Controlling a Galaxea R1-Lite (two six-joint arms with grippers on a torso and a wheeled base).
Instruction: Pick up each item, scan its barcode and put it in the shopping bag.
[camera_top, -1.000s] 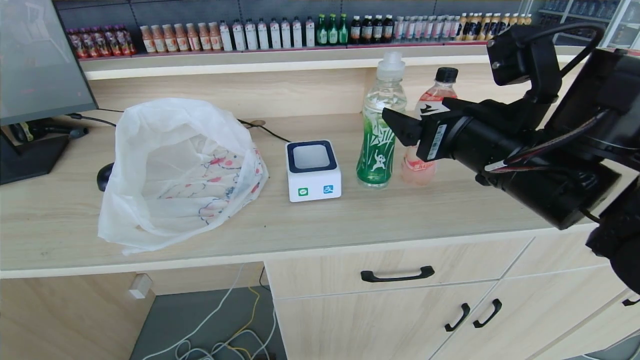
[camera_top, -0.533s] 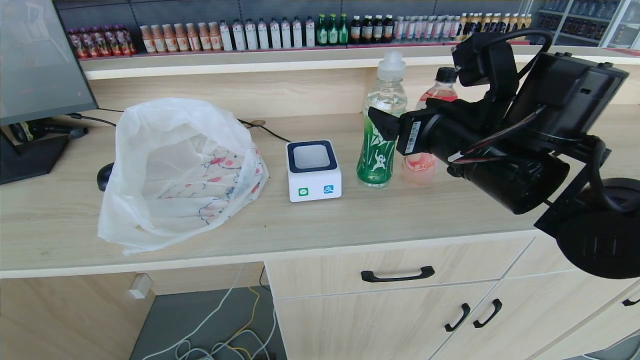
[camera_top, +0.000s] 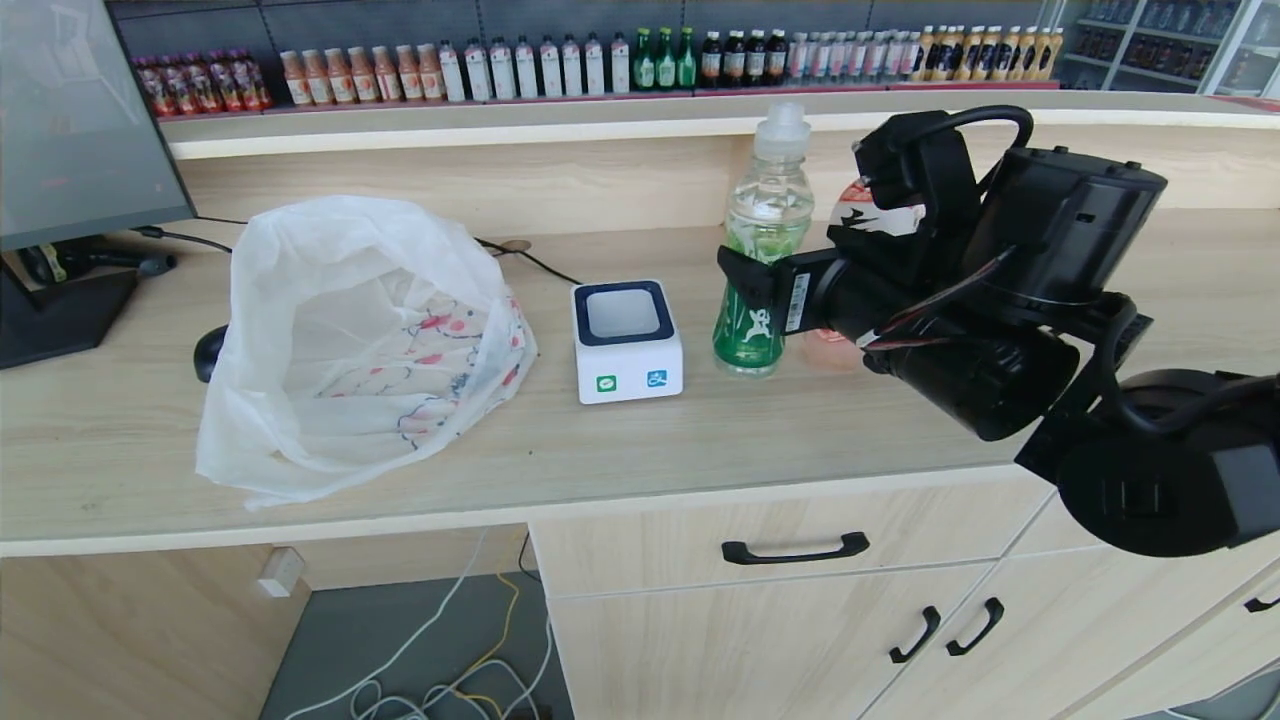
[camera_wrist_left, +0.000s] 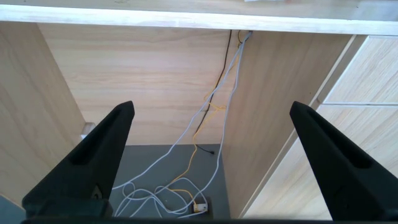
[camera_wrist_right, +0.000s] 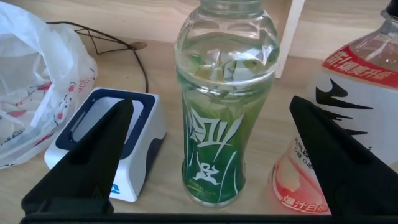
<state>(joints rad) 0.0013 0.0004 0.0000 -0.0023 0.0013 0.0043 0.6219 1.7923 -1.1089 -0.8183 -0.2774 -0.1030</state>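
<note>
A green-labelled clear bottle (camera_top: 758, 262) stands upright on the wooden counter (camera_top: 700, 430), right of the white scanner box (camera_top: 627, 340). Beside it is a pink drink bottle (camera_top: 868, 214), mostly hidden by my right arm. My right gripper (camera_top: 790, 262) is open at the green bottle's level, just in front of it. In the right wrist view the green bottle (camera_wrist_right: 222, 124) sits centred ahead of the right gripper (camera_wrist_right: 211, 102), with the pink bottle (camera_wrist_right: 348, 124) and the scanner (camera_wrist_right: 106, 143) to either side. The white shopping bag (camera_top: 350, 340) lies open at the left. My left gripper (camera_wrist_left: 211, 106) is open below the counter.
A monitor (camera_top: 80, 120) on a stand is at the far left, with a cable (camera_top: 530, 258) running behind the bag. A raised ledge (camera_top: 480, 125) backs the counter. Drawers with black handles (camera_top: 795, 550) are under it. Loose cables (camera_wrist_left: 186, 186) lie on the floor.
My right arm has moved left and lower toward the green bottle, now covering most of the pink bottle. The bottles, scanner and bag have not moved.
</note>
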